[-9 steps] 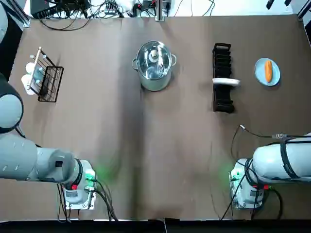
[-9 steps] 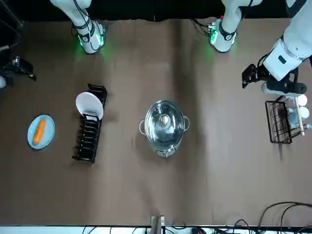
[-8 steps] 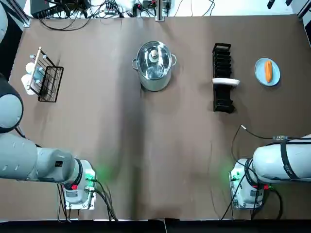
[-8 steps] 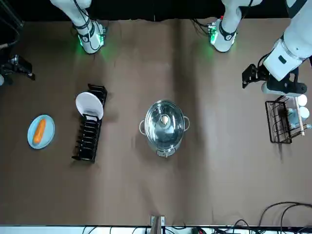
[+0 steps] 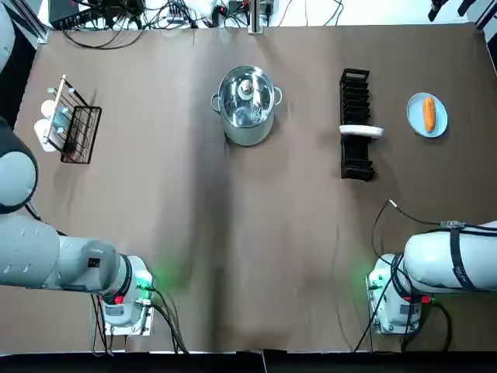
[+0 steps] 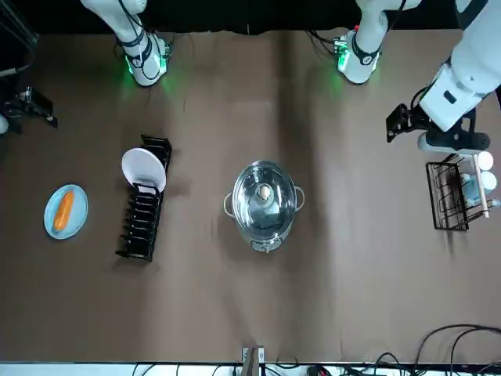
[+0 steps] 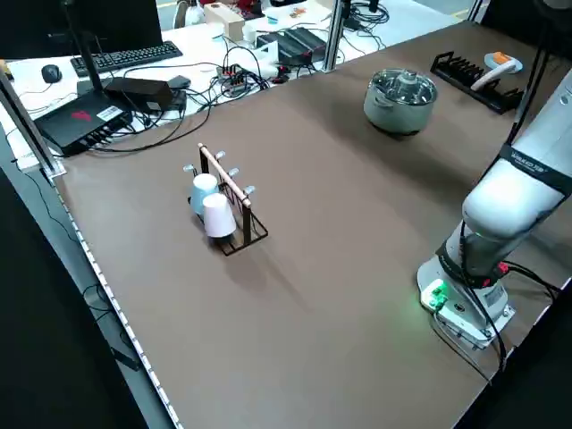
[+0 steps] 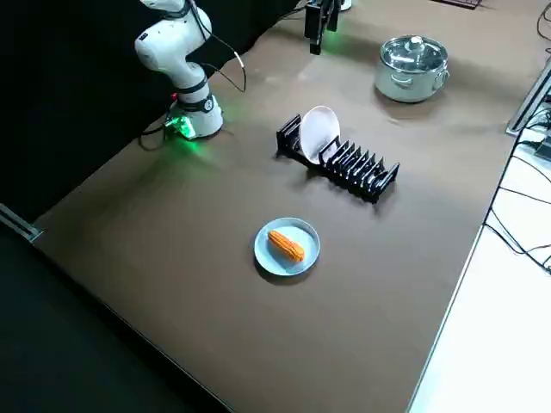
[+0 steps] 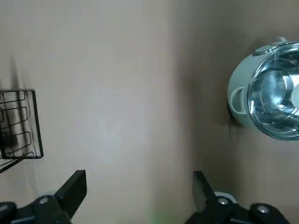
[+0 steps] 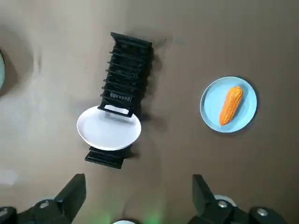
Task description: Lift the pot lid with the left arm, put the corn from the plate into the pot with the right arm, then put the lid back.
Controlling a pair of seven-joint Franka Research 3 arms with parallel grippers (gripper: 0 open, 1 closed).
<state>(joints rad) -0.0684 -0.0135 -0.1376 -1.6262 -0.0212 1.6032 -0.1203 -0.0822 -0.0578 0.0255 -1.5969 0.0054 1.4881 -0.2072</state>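
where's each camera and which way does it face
Top: overhead, looking down; left arm, right arm at bottom.
Front: across table, facing the arms.
Left side: raised, over cup rack; left arm.
Right side: raised, over corn; right arm.
Left wrist: down at pot; left tool open.
Right wrist: down at corn; right tool open.
Top, front share pot.

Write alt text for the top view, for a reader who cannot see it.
A lidded steel pot stands mid-table at the far side; to its right a dish rack holds one white plate and a blue plate carries the corn. The left arm and right arm sit at the near edge.
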